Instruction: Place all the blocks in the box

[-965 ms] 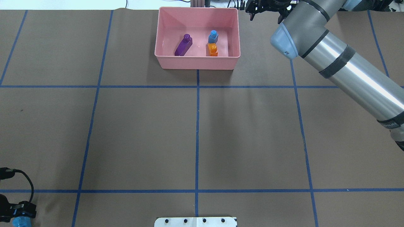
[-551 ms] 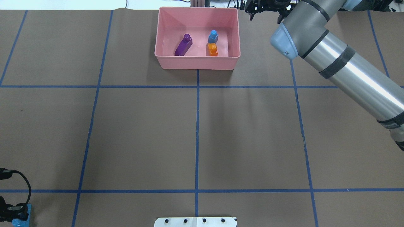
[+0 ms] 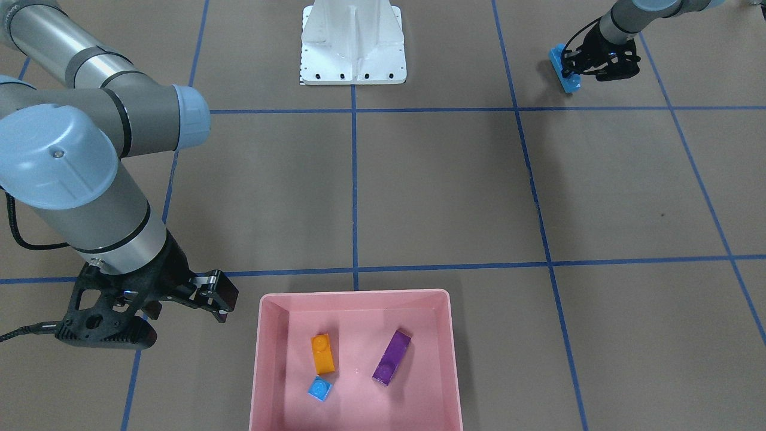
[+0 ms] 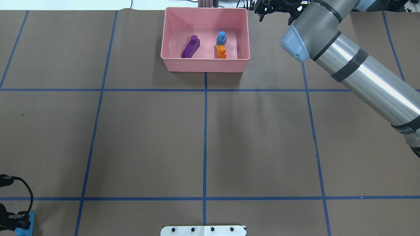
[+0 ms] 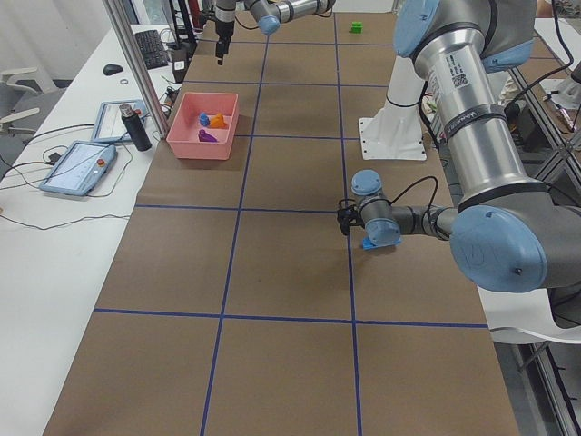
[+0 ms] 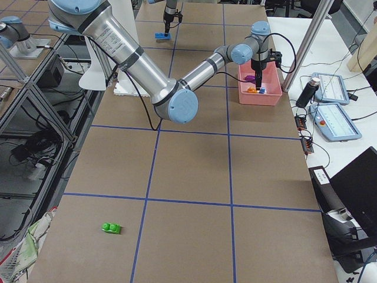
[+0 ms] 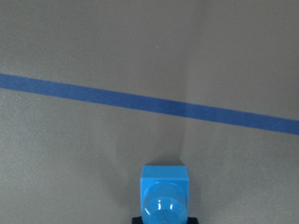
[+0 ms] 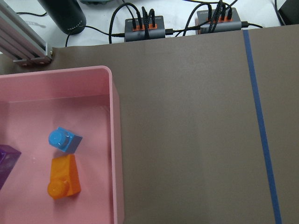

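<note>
Reaching low, left pincer (image 3: 577, 64) clamping long blue block (image 3: 562, 67), right pincer (image 4: 275, 13) spread beside box (image 4: 205, 66)

Overhd vs front cams opposed; share box (image 4: 205, 65).

I read the right arm (image 4: 354, 68) as stretched far forward, with the forearm angled inward and the wrist bent so that the right gripper (image 3: 222, 302) points straight down. Its jaws stand apart with nothing between them.

The left arm (image 5: 472, 136) is folded close to the base. The upper arm is upright, the elbow is high, the forearm slopes down and the wrist is turned down. The left gripper (image 3: 575, 64) sits low at the surface. I cannot resolve its fingers cleanly from here, but the jaws appear clamped on the long blue block (image 3: 562, 66).
</note>
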Controlling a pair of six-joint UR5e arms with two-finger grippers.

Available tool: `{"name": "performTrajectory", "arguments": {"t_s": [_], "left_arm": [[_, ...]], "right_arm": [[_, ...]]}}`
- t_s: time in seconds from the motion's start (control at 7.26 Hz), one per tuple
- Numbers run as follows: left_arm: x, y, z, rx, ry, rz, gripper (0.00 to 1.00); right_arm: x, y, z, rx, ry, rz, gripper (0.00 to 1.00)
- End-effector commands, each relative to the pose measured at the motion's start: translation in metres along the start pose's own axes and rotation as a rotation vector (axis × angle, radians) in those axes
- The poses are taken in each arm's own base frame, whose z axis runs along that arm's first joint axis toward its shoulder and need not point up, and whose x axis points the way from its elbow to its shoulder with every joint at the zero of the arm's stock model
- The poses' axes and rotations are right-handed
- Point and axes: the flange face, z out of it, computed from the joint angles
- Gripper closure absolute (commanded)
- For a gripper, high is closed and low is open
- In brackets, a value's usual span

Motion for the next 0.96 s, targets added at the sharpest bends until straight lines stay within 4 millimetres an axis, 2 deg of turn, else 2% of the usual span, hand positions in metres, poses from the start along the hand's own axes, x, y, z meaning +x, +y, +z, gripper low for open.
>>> {"name": "performTrajectory", "arguments": {"t_s": [0.0, 0.14, 0.28, 0.41, 0.83], "left_arm": [[0.031, -0.007, -0.037, 0.037, 0.101, 0.0, 1.0], [0.059, -0.032, -0.057, 0.109, 0.19, -0.004, 1.0], [0.1, -0.066, -0.088, 0.201, 0.301, 0.001, 1.0], [0.142, -0.088, -0.111, 0.252, 0.354, 0.004, 1.0], [0.292, -0.179, -0.22, 0.403, 0.378, -0.094, 1.0]], "right_arm": [[0.005, -0.003, 0.002, -0.002, 0.005, -0.037, 0.0], [0.017, -0.004, 0.006, -0.006, 0.015, -0.057, 0.0], [0.026, -0.005, 0.01, -0.008, 0.022, -0.079, 0.0], [0.03, -0.008, 0.008, -0.005, 0.025, -0.081, 0.0], [0.082, -0.014, 0.023, -0.017, 0.058, -0.107, 0.0]]}}
